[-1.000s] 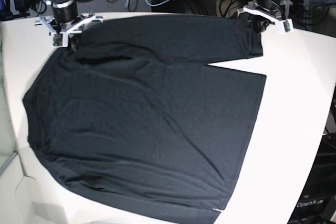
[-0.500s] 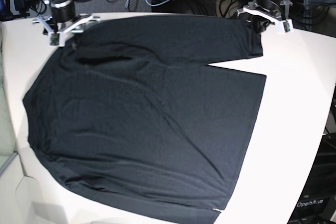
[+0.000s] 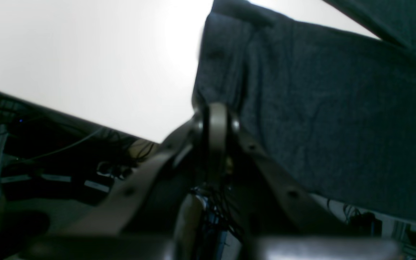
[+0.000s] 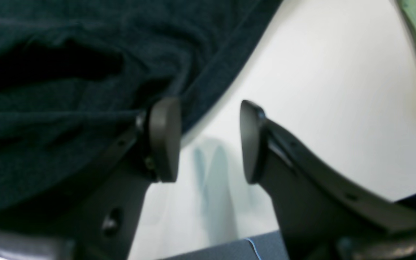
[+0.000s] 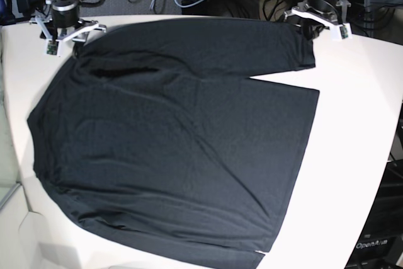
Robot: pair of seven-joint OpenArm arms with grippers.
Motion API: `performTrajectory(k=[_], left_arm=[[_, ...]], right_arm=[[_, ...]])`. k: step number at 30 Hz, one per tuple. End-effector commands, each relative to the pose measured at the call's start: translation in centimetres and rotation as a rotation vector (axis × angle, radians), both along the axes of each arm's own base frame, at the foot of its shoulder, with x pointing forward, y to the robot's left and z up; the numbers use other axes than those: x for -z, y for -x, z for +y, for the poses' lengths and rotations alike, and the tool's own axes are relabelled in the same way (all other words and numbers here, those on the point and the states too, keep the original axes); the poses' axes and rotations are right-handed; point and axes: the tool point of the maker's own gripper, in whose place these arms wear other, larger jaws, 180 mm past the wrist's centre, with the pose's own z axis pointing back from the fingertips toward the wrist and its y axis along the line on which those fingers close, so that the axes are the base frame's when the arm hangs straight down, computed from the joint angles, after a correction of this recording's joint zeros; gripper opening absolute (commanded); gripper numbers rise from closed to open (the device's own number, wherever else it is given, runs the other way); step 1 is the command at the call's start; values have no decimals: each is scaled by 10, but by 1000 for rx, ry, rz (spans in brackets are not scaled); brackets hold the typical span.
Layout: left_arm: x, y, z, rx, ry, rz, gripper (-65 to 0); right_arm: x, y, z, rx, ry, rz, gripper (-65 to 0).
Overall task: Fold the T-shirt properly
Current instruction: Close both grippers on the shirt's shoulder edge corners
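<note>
Item: the T-shirt [image 5: 176, 149], black, long-sleeved, thin soft knit, lying spread flat over most of the white table [image 5: 359, 124], one sleeve folded across its far edge with the cuff end toward the base view's right. Left pincer [image 3: 215, 122]: at the far right corner of the table in the base view, tips pressed together at the sleeve's end; whether any cloth is caught between them cannot be told from the blurred wrist view. Right pincer [image 4: 208, 141]: at the far left corner, jaws apart and holding nothing, one pad touching or just over the shirt's hemmed edge, the other over bare table. Handling, as judged: light, limp, no stiffness of its own; it will drape and sag wherever unsupported, and thin layers may cling or bunch when dragged. Recommended holds: hemmed edges, shoulder seams and cuff, where the doubled fabric gives the tips something to pinch; two corners lifted together should keep a fold line straight.
</note>
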Motion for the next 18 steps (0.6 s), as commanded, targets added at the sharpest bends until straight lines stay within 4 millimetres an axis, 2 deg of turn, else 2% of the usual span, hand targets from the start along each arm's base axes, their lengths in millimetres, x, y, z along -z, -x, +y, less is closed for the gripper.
performTrajectory(k=[1,4,11,18], left_arm=[[-4,1,0,10,-4,-4,-650],[-4,-1,1,8,-5,-8,-650],[-5,-4,1,6,-6,-14,-650],[-5,-5,1,6,-6,-15,-650]], right_arm=[[-9,-5,-1,-11,11,-37,-370],[-9,-5,0,-13,8,-37,-370],[-4,-8,20,-55,-23,-32,-370],[-4,-8,19,-53,-22,-32,-370]])
